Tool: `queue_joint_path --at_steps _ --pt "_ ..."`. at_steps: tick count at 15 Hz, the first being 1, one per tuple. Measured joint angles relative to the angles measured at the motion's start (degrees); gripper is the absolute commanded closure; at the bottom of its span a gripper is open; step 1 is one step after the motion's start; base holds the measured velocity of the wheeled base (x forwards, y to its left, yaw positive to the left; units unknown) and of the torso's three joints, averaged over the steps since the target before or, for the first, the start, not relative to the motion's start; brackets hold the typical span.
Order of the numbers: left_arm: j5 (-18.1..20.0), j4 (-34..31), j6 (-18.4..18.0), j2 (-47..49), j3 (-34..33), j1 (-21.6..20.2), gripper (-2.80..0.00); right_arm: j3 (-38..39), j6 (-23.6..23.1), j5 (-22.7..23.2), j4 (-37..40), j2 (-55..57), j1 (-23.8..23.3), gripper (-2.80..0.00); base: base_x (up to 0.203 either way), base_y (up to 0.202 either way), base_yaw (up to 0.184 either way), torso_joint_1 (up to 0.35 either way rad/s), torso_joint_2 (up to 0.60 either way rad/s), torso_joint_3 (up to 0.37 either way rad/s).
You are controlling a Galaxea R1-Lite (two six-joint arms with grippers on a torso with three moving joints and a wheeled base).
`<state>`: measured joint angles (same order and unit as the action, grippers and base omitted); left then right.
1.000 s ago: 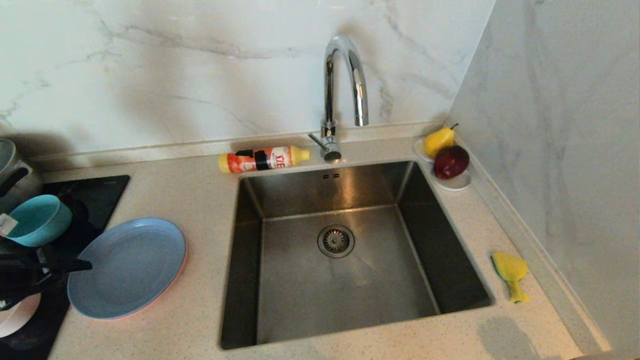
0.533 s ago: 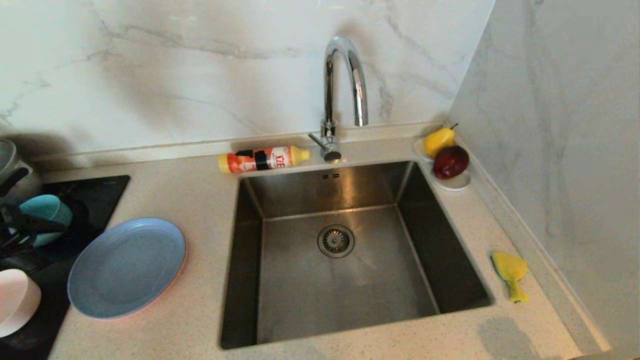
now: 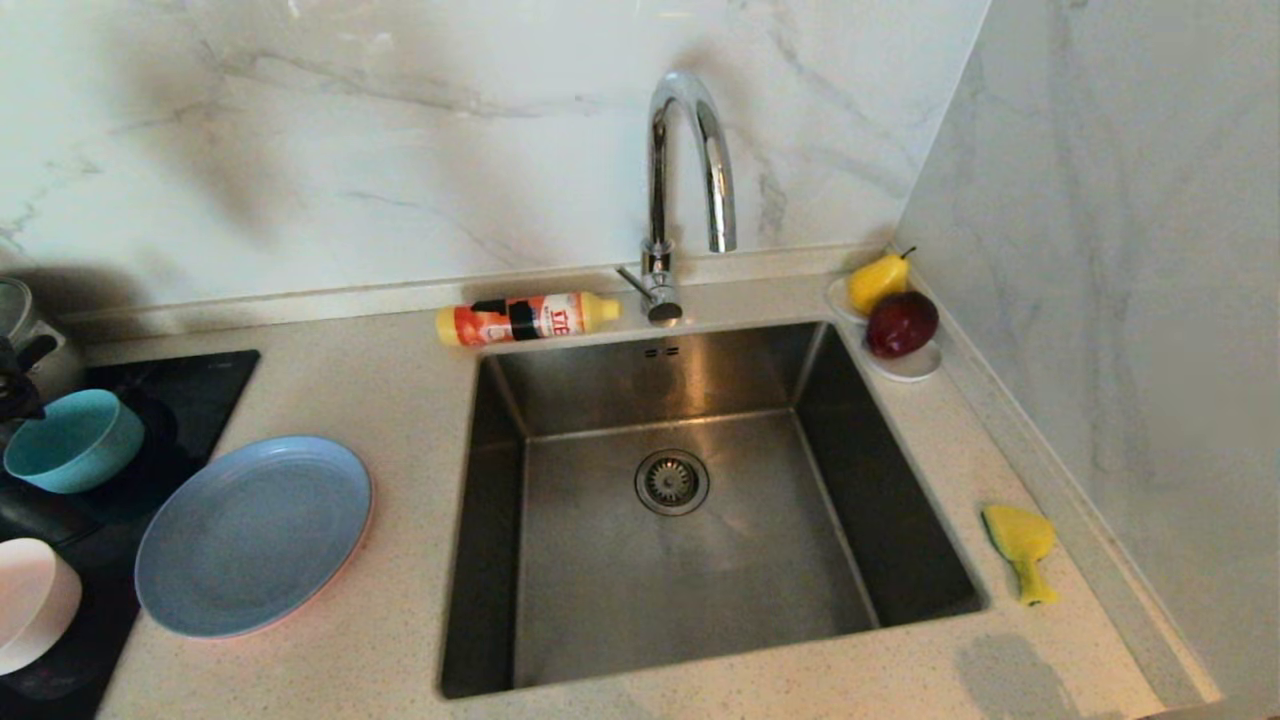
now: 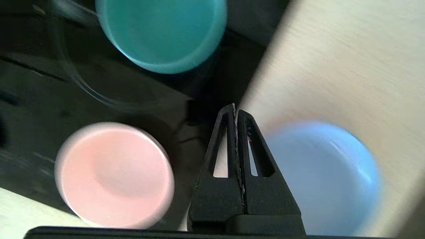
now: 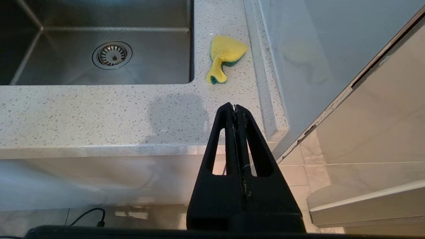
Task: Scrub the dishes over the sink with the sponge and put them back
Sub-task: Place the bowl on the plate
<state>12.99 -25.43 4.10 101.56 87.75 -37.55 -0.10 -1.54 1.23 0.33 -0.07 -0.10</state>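
Right wrist view showed the sponge point(image 5: 225, 58) lying crumpled on the tabletop point(image 5: 99, 113) beside the sink point(image 5: 59, 71); soft and light, best pinched at its narrow end. Both grippers' jaws were clenched empty, the left gripper point(image 4: 236, 108) above the dishes point(image 4: 114, 174).

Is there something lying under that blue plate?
A thin pink rim peeks out beneath the grey-blue plate, so a pink plate lies under it. The rest of it is covered.

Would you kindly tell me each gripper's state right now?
Left gripper: closed, empty, above the dishes.
Right gripper: closed, empty, parked by the counter's front edge.
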Motion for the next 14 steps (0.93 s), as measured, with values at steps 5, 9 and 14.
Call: queue_joint_path --at_steps 5,9,14 --pt "-1.82 0.38 -0.38 9.70 6.13 -0.53 0.00 0.00 0.00 0.02 0.00 0.00 0.00 0.00 0.000 0.000 0.000 0.000 0.00 0.000" --pt "-1.92 -1.31 0.01 13.08 8.69 -0.57 0.00 0.00 0.00 0.04 0.02 0.00 0.00 0.00 0.000 0.000 0.000 0.000 0.00 0.000" --pt "-1.91 -6.75 1.45 6.09 -0.06 -0.62 0.00 0.00 0.00 0.04 0.00 0.00 0.00 0.00 0.000 0.000 0.000 0.000 0.00 0.000"
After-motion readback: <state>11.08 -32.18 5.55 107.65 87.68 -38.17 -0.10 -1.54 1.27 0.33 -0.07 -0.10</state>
